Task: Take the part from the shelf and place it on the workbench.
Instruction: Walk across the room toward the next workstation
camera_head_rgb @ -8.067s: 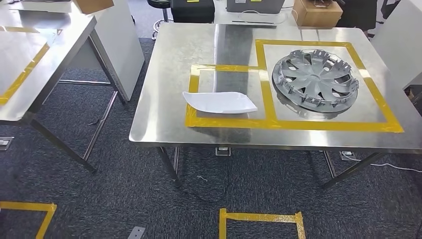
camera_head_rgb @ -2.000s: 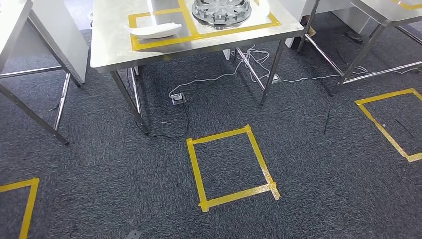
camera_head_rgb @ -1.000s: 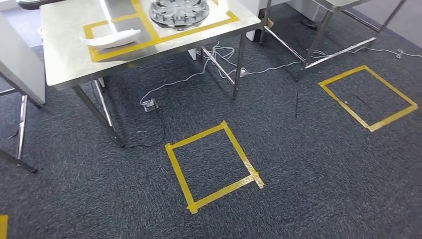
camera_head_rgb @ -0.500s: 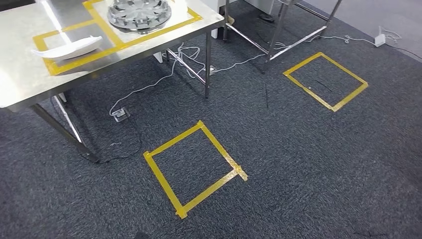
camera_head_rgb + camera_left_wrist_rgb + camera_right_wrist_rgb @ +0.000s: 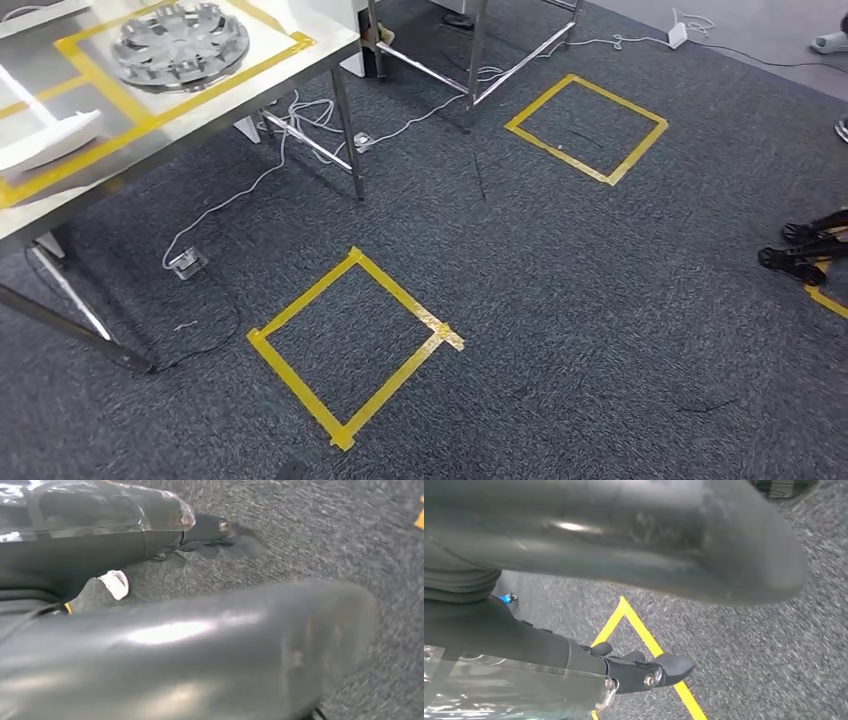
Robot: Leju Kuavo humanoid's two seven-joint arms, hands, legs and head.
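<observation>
Since half a second ago the whole head view has swung further right: the camera has turned, so the steel workbench [image 5: 190,95] now sits in the upper left corner, and the two floor squares have slid left.

Left hand [image 5: 200,530] hangs over the grey carpet [image 5: 600,330]; its thick grey thumb [image 5: 240,645] and dark fingers [image 5: 220,527] hold nothing, but whether the fingers are spread or curled cannot be told. Right hand [image 5: 644,672] likewise hangs above the carpet with nothing in it, dark fingers [image 5: 671,664] extended beside the thumb [image 5: 704,545]; its exact state cannot be told either. A strip of yellow tape [image 5: 649,642] runs on the floor beneath that hand.

On the workbench a grey wheel cover [image 5: 180,45] lies inside a yellow taped frame, and just beside it, in the neighbouring frame, a white curved part [image 5: 50,140] is cut by the picture's left edge.

A yellow tape square [image 5: 350,345] lies on the carpet in front, and a second tape square [image 5: 587,128] further off. White cables [image 5: 300,120] trail under the bench to a small floor socket [image 5: 187,263]. Another robot's black feet [image 5: 800,250] show at the right edge.
</observation>
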